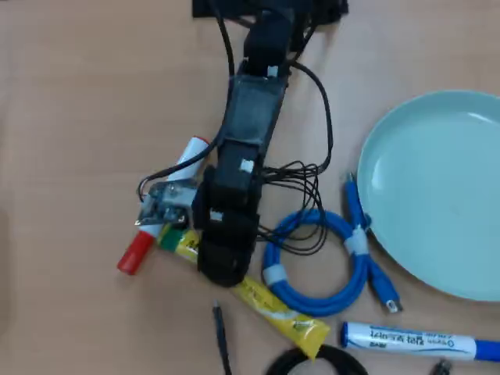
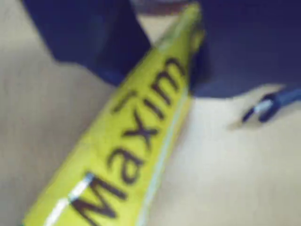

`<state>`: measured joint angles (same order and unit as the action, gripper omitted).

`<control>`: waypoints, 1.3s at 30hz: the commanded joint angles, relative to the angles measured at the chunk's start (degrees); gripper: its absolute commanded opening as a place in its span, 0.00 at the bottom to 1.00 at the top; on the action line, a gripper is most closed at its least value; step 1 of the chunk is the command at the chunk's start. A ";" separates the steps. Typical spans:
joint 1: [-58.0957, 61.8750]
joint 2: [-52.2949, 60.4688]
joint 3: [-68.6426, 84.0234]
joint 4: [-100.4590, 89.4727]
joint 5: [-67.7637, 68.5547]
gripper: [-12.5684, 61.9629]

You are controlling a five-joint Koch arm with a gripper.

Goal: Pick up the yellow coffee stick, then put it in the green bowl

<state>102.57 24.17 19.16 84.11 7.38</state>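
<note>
My dark gripper point(image 2: 174, 70) straddles the long flat yellow foil coffee stick point(image 2: 127, 146) on the wooden table point(image 1: 78, 78), but I cannot tell if the jaws already pinch it. The grip seems near the stick's green end, so it may tilt and slip before reaching the wide pale mint-green bowl point(image 1: 437, 187), well apart at the right of the overhead view.

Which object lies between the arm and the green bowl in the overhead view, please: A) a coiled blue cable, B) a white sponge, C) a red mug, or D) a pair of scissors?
A: a coiled blue cable rests on the table beside the rim of the green bowl, to the right of the arm.
</note>
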 commanded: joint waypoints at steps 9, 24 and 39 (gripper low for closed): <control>0.26 -2.64 0.97 4.04 0.70 0.08; -4.48 19.42 -0.26 7.29 6.24 0.08; -11.78 45.53 -0.53 -1.23 7.65 0.08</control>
<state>91.93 63.02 21.18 87.36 15.29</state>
